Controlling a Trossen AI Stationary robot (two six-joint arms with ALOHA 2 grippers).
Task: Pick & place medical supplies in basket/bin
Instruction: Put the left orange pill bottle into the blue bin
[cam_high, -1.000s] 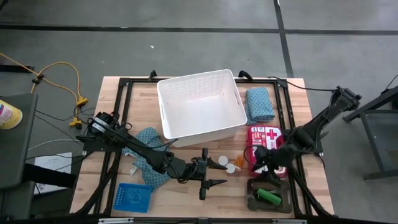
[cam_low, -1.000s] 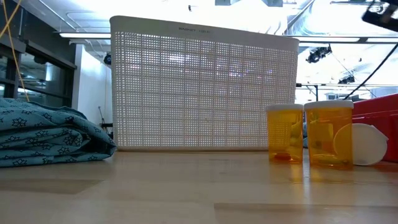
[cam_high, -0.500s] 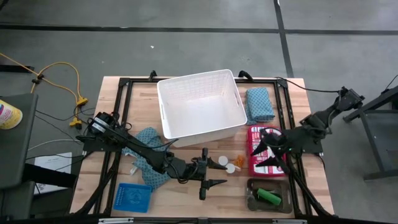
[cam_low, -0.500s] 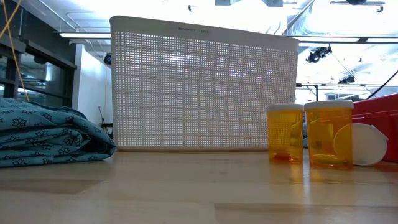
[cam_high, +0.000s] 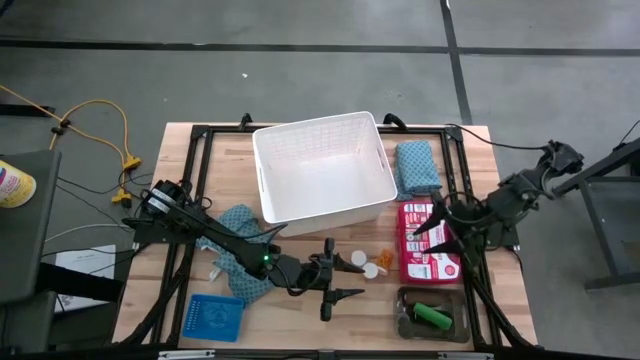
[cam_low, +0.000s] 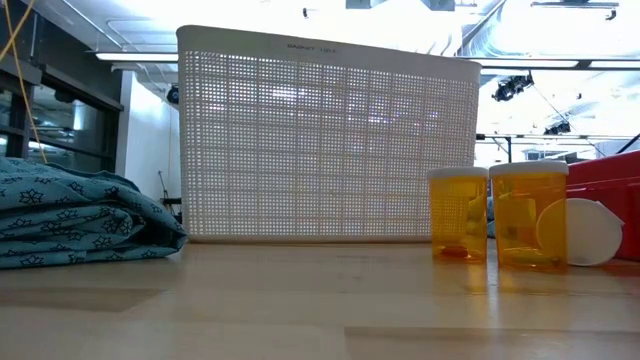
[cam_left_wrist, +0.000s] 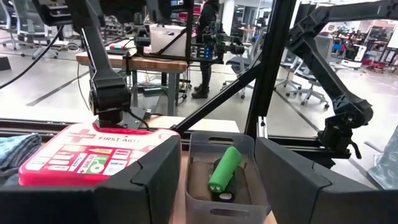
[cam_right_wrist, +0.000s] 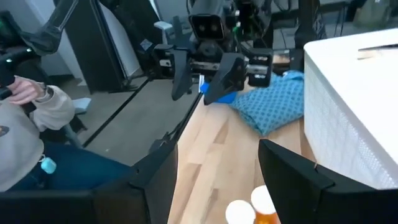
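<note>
My left gripper (cam_high: 345, 282) hovers open near the table's front middle, pointing at the grey tray (cam_left_wrist: 219, 191) that holds a green oblong piece (cam_left_wrist: 224, 169). My right gripper (cam_high: 431, 235) hangs open above the red first-aid kit (cam_high: 428, 252), with nothing between its fingers. Two orange pill bottles (cam_low: 458, 214) (cam_low: 528, 216) and white caps (cam_high: 358, 258) stand on the table just left of the kit. The white basket (cam_high: 322, 168) sits at the far middle. One teal cloth (cam_high: 415, 167) lies to the right of the basket, the other (cam_high: 240, 250) under my left arm.
A blue mesh tray (cam_high: 215, 317) lies at the near left corner. Black frame bars run along the table's edges. A person (cam_right_wrist: 25, 124) sits beyond the table's near side. Bare wood shows between the basket and the pill bottles.
My right gripper has risen from the grey tray and drawn back toward the table's far right, now above the red kit, rolling about its own axis as it went. Its fingers have stayed open.
</note>
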